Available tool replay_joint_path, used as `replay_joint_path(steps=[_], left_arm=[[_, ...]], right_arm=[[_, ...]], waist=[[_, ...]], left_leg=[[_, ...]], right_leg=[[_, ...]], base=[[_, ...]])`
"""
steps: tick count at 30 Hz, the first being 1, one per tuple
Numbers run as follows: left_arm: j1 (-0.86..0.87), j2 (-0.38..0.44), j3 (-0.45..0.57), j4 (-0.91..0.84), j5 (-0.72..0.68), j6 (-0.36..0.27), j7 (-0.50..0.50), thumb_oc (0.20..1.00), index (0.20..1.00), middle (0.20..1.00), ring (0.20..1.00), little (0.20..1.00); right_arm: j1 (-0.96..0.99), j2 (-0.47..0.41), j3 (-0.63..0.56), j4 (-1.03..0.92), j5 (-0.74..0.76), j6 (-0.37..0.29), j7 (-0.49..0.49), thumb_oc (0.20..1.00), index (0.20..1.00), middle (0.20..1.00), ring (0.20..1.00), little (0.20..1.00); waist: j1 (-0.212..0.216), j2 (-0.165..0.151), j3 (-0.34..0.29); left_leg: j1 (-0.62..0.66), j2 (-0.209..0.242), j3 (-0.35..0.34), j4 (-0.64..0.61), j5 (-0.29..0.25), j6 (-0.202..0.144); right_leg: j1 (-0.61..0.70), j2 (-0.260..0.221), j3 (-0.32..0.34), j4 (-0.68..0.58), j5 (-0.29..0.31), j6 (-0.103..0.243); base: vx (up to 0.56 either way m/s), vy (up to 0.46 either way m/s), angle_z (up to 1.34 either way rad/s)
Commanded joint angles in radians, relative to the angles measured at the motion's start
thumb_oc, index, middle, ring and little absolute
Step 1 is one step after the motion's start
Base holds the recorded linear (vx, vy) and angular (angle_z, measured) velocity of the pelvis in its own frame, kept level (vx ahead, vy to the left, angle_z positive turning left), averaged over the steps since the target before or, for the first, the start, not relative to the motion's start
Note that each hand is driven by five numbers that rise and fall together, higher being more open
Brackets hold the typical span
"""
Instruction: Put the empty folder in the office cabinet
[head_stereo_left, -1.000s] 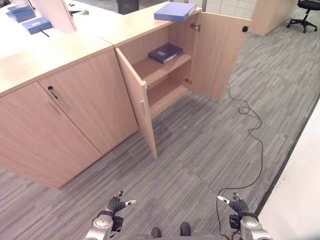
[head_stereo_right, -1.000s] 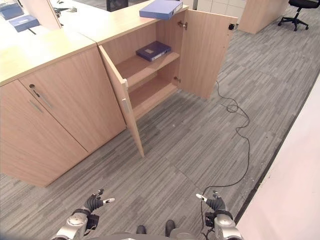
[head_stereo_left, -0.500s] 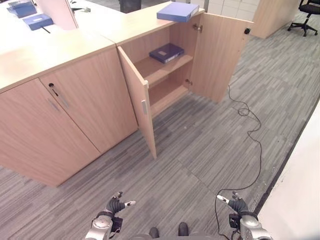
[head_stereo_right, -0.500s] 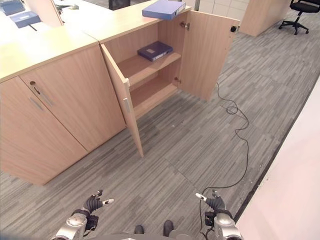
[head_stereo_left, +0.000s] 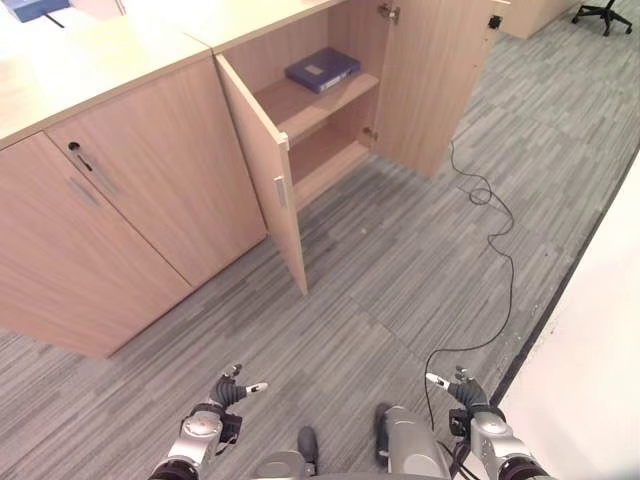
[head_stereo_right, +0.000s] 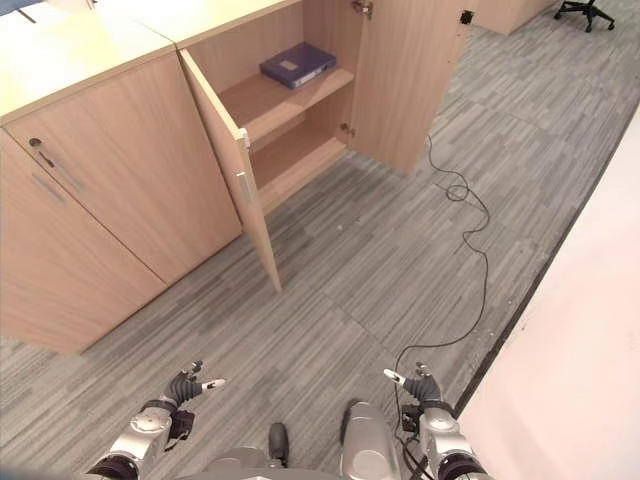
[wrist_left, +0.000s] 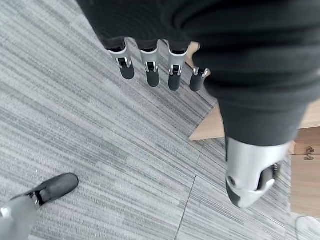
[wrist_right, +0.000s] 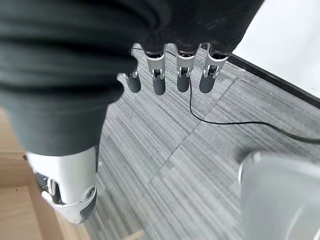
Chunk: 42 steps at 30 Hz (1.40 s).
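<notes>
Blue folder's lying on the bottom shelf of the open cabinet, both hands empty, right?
Not the bottom shelf: the blue folder lies on the upper shelf of the open cabinet, as the left eye view shows. Left hand and right hand are empty.

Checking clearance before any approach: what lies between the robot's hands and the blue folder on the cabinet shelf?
In the left eye view, bare grey carpet lies between the left hand, right hand and blue folder; the open cabinet door juts into that stretch.
</notes>
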Motion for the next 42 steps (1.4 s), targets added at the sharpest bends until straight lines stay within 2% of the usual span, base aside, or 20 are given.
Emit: replay_joint_path(steps=[1,5,9,11,12,13,14,16,17,18,19,20,23,25,27,28,30,32,38,42], left_arm=[[-0.036,0.016,0.014,0.003,-0.018,-0.036,0.012,1.000,1.000,1.000,1.000,1.000],[-0.031,0.008,0.015,0.035,-0.011,-0.044,0.014,1.000,1.000,1.000,1.000,1.000],[-0.015,-0.014,0.022,0.041,-0.028,-0.044,0.016,1.000,1.000,1.000,1.000,1.000],[-0.011,-0.034,0.021,0.032,-0.054,-0.047,0.014,1.000,1.000,1.000,1.000,1.000],[-0.011,-0.034,0.021,0.032,-0.054,-0.047,0.014,1.000,1.000,1.000,1.000,1.000],[-0.012,-0.039,0.019,0.025,-0.064,-0.046,0.011,1.000,1.000,1.000,1.000,1.000],[-0.012,-0.040,0.020,0.022,-0.067,-0.047,0.011,1.000,1.000,1.000,1.000,1.000],[-0.007,-0.038,0.024,0.019,-0.068,-0.046,0.012,1.000,1.000,1.000,1.000,1.000],[-0.009,-0.034,0.024,0.014,-0.069,-0.042,0.010,1.000,1.000,1.000,1.000,1.000],[-0.012,-0.028,0.028,-0.010,-0.085,-0.041,0.011,1.000,1.000,1.000,1.000,1.000],[-0.012,-0.027,0.028,-0.010,-0.085,-0.041,0.011,1.000,1.000,1.000,1.000,1.000],[-0.019,-0.022,0.035,-0.010,-0.088,-0.041,0.015,1.000,1.000,1.000,1.000,1.000],[-0.012,-0.030,0.041,-0.006,-0.087,-0.038,0.012,1.000,1.000,1.000,1.000,1.000],[-0.004,-0.034,0.040,-0.004,-0.077,-0.035,0.008,1.000,1.000,1.000,1.000,1.000],[-0.003,-0.043,0.026,0.015,-0.057,-0.029,-0.001,1.000,1.000,1.000,1.000,1.000],[-0.003,-0.043,0.025,0.015,-0.057,-0.029,0.000,1.000,1.000,1.000,1.000,1.000],[-0.003,-0.046,0.021,0.021,-0.055,-0.028,-0.002,1.000,1.000,1.000,1.000,1.000],[-0.011,-0.046,0.015,0.036,-0.058,-0.027,-0.002,1.000,1.000,1.000,1.000,1.000],[0.016,-0.037,0.040,0.079,-0.050,-0.023,-0.002,1.000,1.000,1.000,1.000,1.000],[0.037,-0.028,0.049,0.089,-0.037,-0.018,-0.010,1.000,1.000,1.000,1.000,1.000]], right_arm=[[-0.020,-0.014,-0.023,-0.006,0.043,-0.006,-0.023,1.000,1.000,1.000,1.000,1.000],[0.006,-0.027,-0.026,0.010,0.049,-0.012,-0.013,1.000,1.000,1.000,1.000,1.000],[0.008,-0.051,-0.024,0.014,0.043,-0.013,-0.009,1.000,1.000,1.000,1.000,1.000],[0.007,-0.074,-0.014,-0.008,0.031,-0.019,-0.004,1.000,1.000,1.000,1.000,1.000],[0.007,-0.074,-0.014,-0.008,0.031,-0.019,-0.004,1.000,1.000,1.000,1.000,1.000],[-0.004,-0.088,-0.006,-0.008,0.024,-0.019,-0.001,1.000,1.000,1.000,1.000,1.000],[-0.009,-0.093,0.002,-0.006,0.018,-0.019,0.001,1.000,1.000,1.000,1.000,1.000],[-0.010,-0.096,0.007,-0.002,0.013,-0.017,0.004,1.000,1.000,1.000,1.000,1.000],[-0.012,-0.102,0.009,-0.006,0.012,-0.015,0.005,1.000,1.000,1.000,1.000,1.000],[-0.017,-0.116,0.019,-0.027,0.007,-0.011,0.011,1.000,1.000,1.000,1.000,1.000],[-0.018,-0.115,0.019,-0.027,0.007,-0.011,0.011,1.000,1.000,1.000,1.000,1.000],[-0.024,-0.123,0.026,-0.018,0.002,-0.002,0.014,1.000,1.000,1.000,1.000,1.000],[-0.030,-0.126,0.030,0.003,-0.010,0.008,0.017,1.000,1.000,1.000,1.000,1.000],[-0.023,-0.127,0.022,-0.002,-0.006,0.008,0.017,1.000,1.000,1.000,1.000,1.000],[-0.013,-0.129,0.015,-0.008,0.006,0.003,0.012,1.000,1.000,1.000,1.000,1.000],[-0.012,-0.130,0.015,-0.008,0.006,0.003,0.012,1.000,1.000,1.000,1.000,1.000],[-0.009,-0.127,0.015,-0.007,0.010,0.001,0.007,1.000,1.000,1.000,1.000,1.000],[-0.014,-0.119,0.018,-0.005,0.025,-0.003,-0.002,1.000,1.000,1.000,1.000,1.000],[-0.014,-0.093,0.037,0.006,0.002,0.002,0.009,1.000,1.000,1.000,1.000,1.000],[-0.001,-0.070,0.037,-0.006,-0.014,0.004,0.016,1.000,1.000,1.000,1.000,1.000]], waist=[[-0.046,-0.005,0.014],[-0.072,-0.004,-0.006],[-0.089,0.022,-0.023],[-0.098,0.055,-0.033],[-0.098,0.055,-0.033],[-0.098,0.067,-0.035],[-0.092,0.072,-0.035],[-0.092,0.068,-0.039],[-0.079,0.055,-0.030],[-0.058,0.021,-0.008],[-0.060,0.017,-0.010],[-0.037,-0.019,0.002],[0.020,-0.047,0.021],[0.047,-0.062,0.023],[0.075,-0.048,0.019],[0.073,-0.050,0.021],[0.079,-0.040,0.019],[0.099,-0.020,0.012],[0.137,-0.025,-0.030],[0.146,-0.060,-0.074]], left_leg=[[0.183,0.079,-0.069,0.014,-0.168,-0.072],[0.237,0.104,-0.088,0.016,-0.207,-0.098],[0.232,0.165,-0.083,0.044,-0.180,-0.121],[0.185,0.224,-0.088,0.112,-0.057,-0.161],[0.184,0.225,-0.089,0.112,-0.057,-0.162],[0.162,0.255,-0.085,0.171,0.049,-0.181],[0.154,0.270,-0.075,0.211,0.093,-0.185],[0.145,0.275,-0.074,0.236,0.133,-0.182],[0.099,0.275,-0.086,0.326,0.187,-0.178],[0.039,0.265,-0.079,0.476,0.211,-0.163],[0.036,0.261,-0.081,0.472,0.216,-0.162],[-0.023,0.247,-0.043,0.548,0.194,-0.154],[-0.158,0.172,-0.016,0.609,0.095,-0.142],[-0.252,0.138,0.004,0.549,0.073,-0.136],[-0.324,0.089,-0.019,0.381,0.062,-0.125],[-0.317,0.086,-0.020,0.377,0.061,-0.125],[-0.326,0.072,-0.037,0.311,0.081,-0.124],[-0.372,0.067,-0.046,0.190,0.151,-0.136],[-0.357,0.072,-0.046,0.111,0.196,-0.125],[-0.301,0.041,-0.027,0.108,0.172,-0.086]], right_leg=[[0.014,0.049,-0.002,-0.115,0.170,0.012],[-0.005,0.034,0.032,-0.130,0.221,0.018],[-0.029,0.044,0.019,-0.066,0.212,-0.006],[-0.031,0.071,-0.002,-0.008,0.164,-0.041],[-0.032,0.071,-0.003,-0.008,0.164,-0.041],[-0.010,0.094,-0.023,0.006,0.122,-0.071],[0.017,0.115,-0.029,0.003,0.101,-0.084],[0.034,0.121,-0.038,-0.007,0.094,-0.096],[0.070,0.127,-0.045,-0.022,0.084,-0.111],[0.130,0.132,-0.051,-0.051,0.067,-0.134],[0.128,0.128,-0.052,-0.053,0.070,-0.134],[0.176,0.124,-0.044,-0.076,0.050,-0.149],[0.278,0.130,-0.023,-0.127,0.027,-0.149],[0.329,0.123,-0.005,-0.158,0.019,-0.144],[0.401,0.142,0.018,-0.196,-0.009,-0.136],[0.408,0.139,0.016,-0.199,-0.011,-0.135],[0.431,0.150,0.022,-0.205,-0.025,-0.135],[0.493,0.175,0.049,-0.216,-0.065,-0.140],[0.575,0.177,0.099,-0.204,-0.124,-0.127],[0.573,0.127,0.123,-0.115,-0.133,-0.090]], base=[[0.45,-0.241,0.12],[0.34,-0.242,0.41],[0.21,-0.237,0.20],[0.18,-0.248,-0.01],[0.21,-0.264,0.15],[0.23,-0.273,0.13],[0.31,-0.356,0.05],[0.16,-0.192,-0.07],[0.26,-0.391,-0.14],[0.26,-0.390,-0.08],[0.35,-0.464,-0.16],[0.27,-0.271,-0.23],[0.35,-0.236,-0.19],[0.32,-0.083,-0.40],[0.39,-0.001,-0.38],[0.37,0.021,-0.13],[0.25,0.014,-0.18],[0.44,0.028,-0.28],[0.39,0.072,-0.22],[0.36,0.158,-0.04]])
